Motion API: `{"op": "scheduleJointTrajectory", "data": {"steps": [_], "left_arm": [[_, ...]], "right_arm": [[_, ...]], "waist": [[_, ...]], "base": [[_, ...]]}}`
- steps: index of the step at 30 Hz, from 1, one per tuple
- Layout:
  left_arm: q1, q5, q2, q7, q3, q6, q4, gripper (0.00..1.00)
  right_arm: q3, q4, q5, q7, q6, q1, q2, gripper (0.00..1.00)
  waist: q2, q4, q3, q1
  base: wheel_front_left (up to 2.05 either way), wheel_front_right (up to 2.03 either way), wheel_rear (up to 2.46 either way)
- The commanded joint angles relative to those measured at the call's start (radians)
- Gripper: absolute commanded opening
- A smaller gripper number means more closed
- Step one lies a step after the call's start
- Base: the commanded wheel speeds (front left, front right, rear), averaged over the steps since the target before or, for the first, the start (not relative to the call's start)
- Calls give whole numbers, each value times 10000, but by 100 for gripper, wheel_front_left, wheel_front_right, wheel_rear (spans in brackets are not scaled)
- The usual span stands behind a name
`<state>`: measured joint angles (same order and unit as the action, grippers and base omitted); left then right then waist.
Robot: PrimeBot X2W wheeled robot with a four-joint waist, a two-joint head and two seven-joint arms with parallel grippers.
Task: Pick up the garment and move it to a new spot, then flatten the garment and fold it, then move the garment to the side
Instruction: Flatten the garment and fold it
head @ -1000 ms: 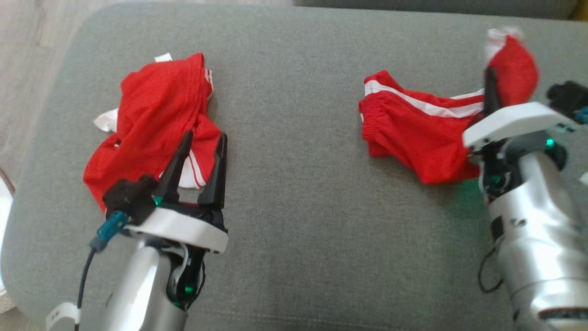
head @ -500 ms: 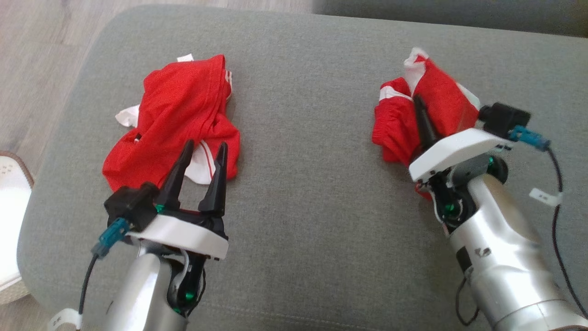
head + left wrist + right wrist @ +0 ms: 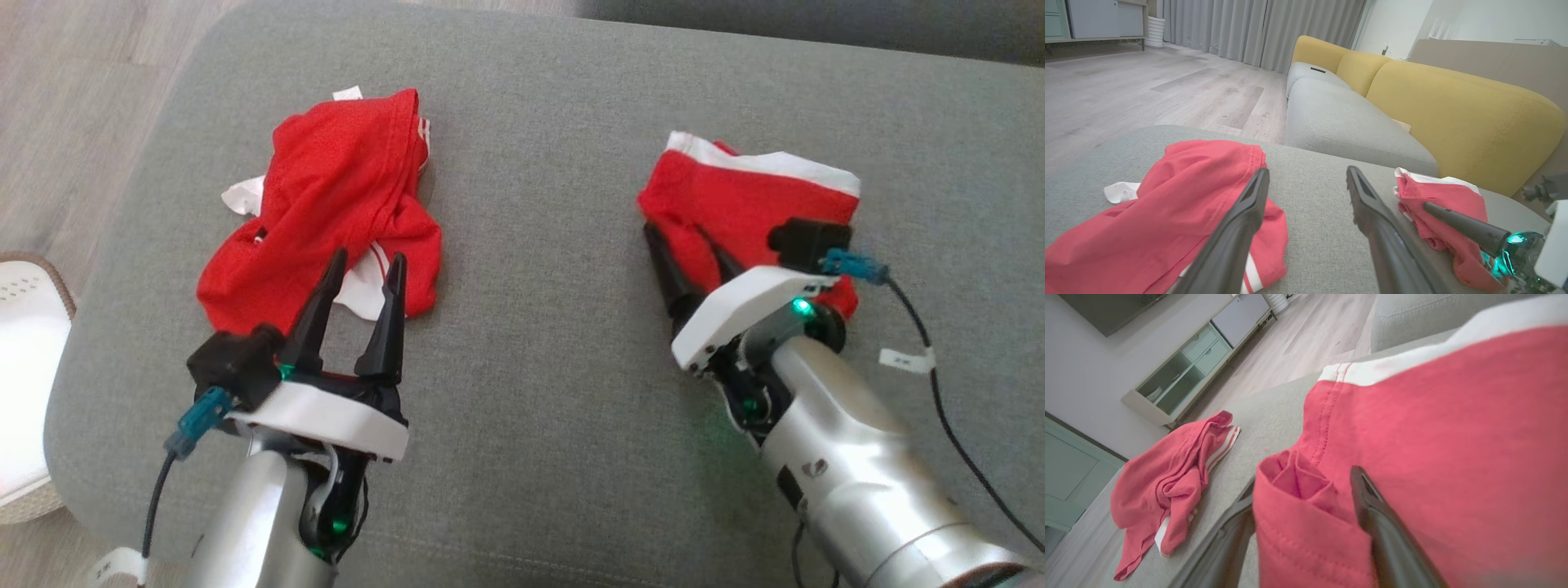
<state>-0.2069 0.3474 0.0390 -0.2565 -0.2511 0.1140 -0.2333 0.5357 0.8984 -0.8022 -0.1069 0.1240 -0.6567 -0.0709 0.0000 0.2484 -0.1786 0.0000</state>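
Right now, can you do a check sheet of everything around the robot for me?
Surface: grey cushion, bare between the two clothes.
Job's things: red garment with a white band, bunched, lying on the cushion at the right.
Clutter: crumpled red garment at the left.
End effectors: left end effector open, at the crumpled red garment's near edge; right end effector open, with a fold of the red garment between its fingers.
Cables: black cable by the left wrist; another by the right wrist, loose over the cushion.
Surroundings: wooden floor, yellow sofa, curtains.
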Motion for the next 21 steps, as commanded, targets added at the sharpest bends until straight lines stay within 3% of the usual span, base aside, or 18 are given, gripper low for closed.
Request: {"op": "scheduleJointTrajectory", "data": {"steps": [1,9,16,21], "left_arm": [[-217,32,112,-53,269,-46,276,100],[-67,-68,112,-53,371,-73,245,100],[150,-132,112,-53,485,-105,271,100],[334,-190,112,-53,600,-132,351,100]], "right_arm": [[309,-180,-140,-107,67,-253,205,100],[1902,-186,-1133,-106,67,-228,206,100],[2256,68,-1175,-546,67,-438,206,100],[2033,584,-552,-1066,67,-572,195,100]], "waist": [[0,-9,41,0],[0,-425,401,0],[0,-1037,844,0],[0,-1491,1188,0]], "base": [[0,0,0],[0,0,0],[0,0,0],[0,0,0]]}}
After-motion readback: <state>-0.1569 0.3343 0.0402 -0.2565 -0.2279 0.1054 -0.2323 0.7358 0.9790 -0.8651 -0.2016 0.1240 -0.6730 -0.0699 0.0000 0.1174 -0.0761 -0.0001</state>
